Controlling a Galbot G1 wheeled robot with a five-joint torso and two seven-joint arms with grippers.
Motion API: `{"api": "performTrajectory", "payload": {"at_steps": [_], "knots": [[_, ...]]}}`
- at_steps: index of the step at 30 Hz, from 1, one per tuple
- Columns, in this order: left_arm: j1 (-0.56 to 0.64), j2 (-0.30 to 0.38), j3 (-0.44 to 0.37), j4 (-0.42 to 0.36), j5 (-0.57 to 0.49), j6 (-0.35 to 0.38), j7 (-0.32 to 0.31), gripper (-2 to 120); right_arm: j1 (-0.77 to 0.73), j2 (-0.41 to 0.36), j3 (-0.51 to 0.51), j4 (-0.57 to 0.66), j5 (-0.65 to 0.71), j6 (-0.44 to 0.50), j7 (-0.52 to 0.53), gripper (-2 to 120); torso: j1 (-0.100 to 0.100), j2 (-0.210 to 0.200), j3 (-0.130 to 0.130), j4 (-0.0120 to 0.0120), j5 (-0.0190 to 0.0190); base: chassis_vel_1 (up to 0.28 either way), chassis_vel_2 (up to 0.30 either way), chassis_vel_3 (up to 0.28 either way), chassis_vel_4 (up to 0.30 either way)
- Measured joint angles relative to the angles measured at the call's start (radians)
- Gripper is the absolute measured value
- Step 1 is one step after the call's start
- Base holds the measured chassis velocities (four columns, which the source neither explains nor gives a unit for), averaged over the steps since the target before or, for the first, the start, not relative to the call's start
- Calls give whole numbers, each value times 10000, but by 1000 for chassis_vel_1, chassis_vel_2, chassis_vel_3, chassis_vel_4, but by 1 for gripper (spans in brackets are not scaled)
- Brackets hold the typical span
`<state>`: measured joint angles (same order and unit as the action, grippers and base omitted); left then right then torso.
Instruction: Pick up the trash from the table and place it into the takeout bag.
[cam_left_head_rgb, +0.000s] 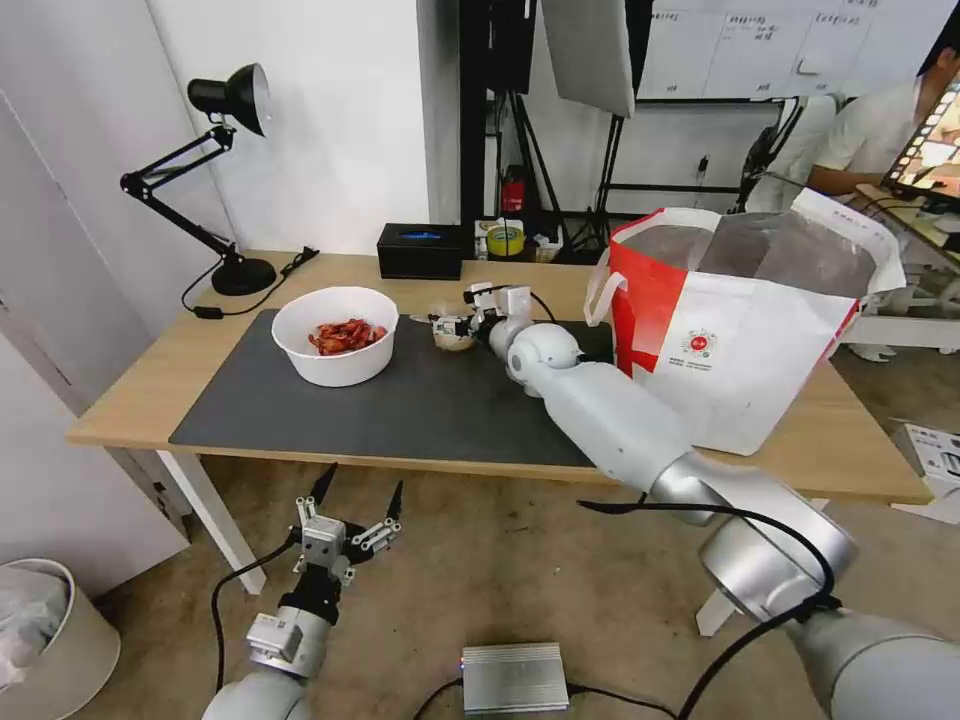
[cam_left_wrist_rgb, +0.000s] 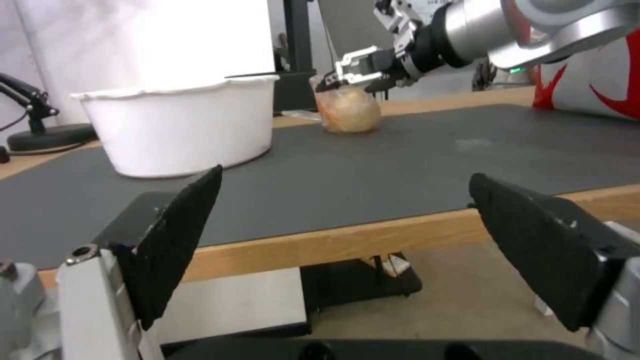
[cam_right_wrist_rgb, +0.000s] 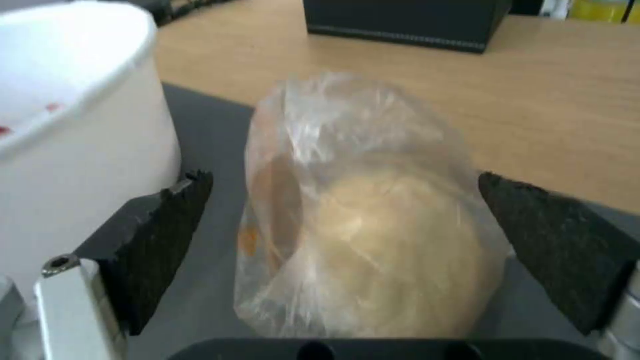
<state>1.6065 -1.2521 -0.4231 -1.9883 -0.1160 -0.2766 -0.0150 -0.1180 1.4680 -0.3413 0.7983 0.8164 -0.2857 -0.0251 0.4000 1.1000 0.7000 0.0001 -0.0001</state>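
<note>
At centre frame, on the dark grey mat of the light-wood table (cam_left_head_rgb: 150, 385), the right pincer (cam_right_wrist_rgb: 343, 220) spreads around the clear plastic bag with its beige lump (cam_right_wrist_rgb: 363, 235), positioned to pinch. The left pincer (cam_left_head_rgb: 355, 505), spread, idles lower left.

Evenly lit, bright and diffuse from above; soft, faint shadows under the white bowl (cam_left_head_rgb: 336, 335) on the dark grey mat (cam_left_head_rgb: 400, 405). Wide-angle bending at the head view's edges, with the table (cam_left_head_rgb: 150, 385) rim bowed. Blown-out white glare on the wall behind the bowl in the left wrist view. Soft focus and smear across the clear wrapped beige lump (cam_right_wrist_rgb: 363, 240) in the right wrist view, near fingertips (cam_right_wrist_rgb: 160, 240) blurred.
</note>
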Motion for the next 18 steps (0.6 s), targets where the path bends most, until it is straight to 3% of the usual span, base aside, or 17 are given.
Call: {"api": "performTrajectory", "payload": {"at_steps": [18], "knots": [[71, -65, -41, -154, -25, -94, 49, 100, -113, 402, 198, -602, -836, 34, -303, 100, 0, 0, 0, -1, 1, 0, 0, 0, 0]]}}
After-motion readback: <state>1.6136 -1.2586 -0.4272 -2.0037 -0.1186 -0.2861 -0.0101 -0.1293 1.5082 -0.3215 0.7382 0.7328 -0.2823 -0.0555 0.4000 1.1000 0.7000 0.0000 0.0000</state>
